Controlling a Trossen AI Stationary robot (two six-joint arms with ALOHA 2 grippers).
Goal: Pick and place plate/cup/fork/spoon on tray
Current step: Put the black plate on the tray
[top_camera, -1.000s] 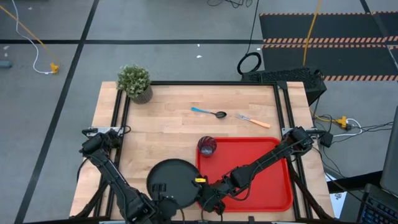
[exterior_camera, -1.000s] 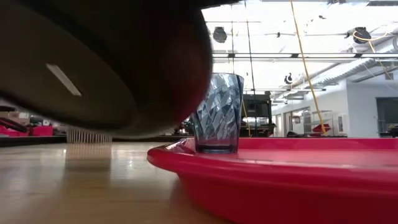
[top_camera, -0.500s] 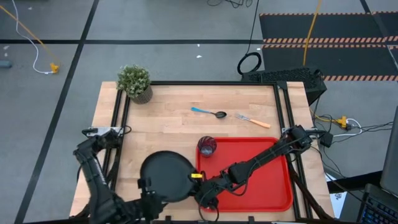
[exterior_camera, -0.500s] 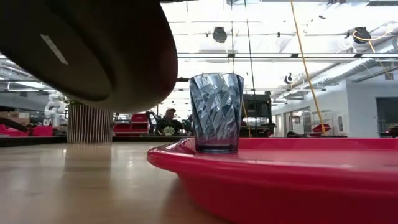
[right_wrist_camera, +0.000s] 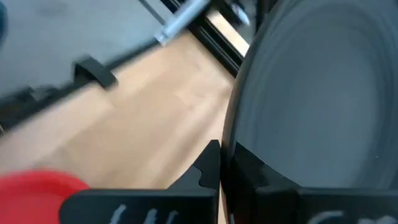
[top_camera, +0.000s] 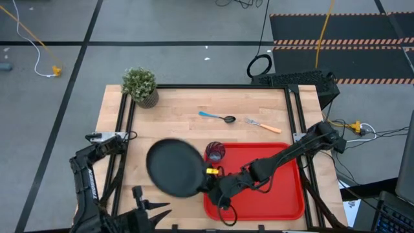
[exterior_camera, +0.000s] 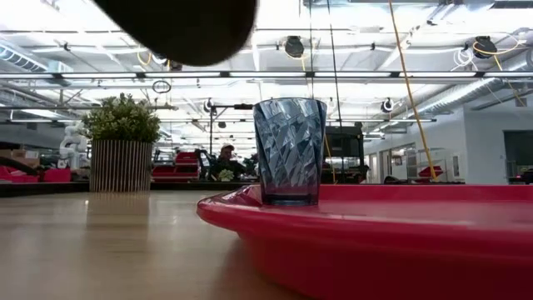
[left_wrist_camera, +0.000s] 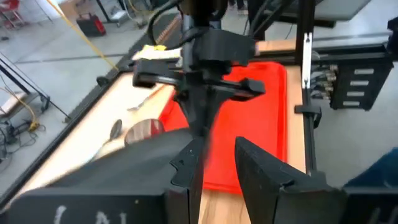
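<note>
Plant: your small potted plant [top_camera: 140,85] sits at the table's far left corner
Table: your wooden table [top_camera: 174,123]; dark rails edge both its sides
Floor: cables and striped mats lie beyond it

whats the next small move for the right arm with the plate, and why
Probably carry the plate sideways over the bare part of the tray, then lower it. The right tool grips the plate's rim and holds it lifted above the table, left of the tray. The cup stands in the tray's far-left corner, so the plate should pass clear of it. The left tool waits at the table's front edge.
</note>
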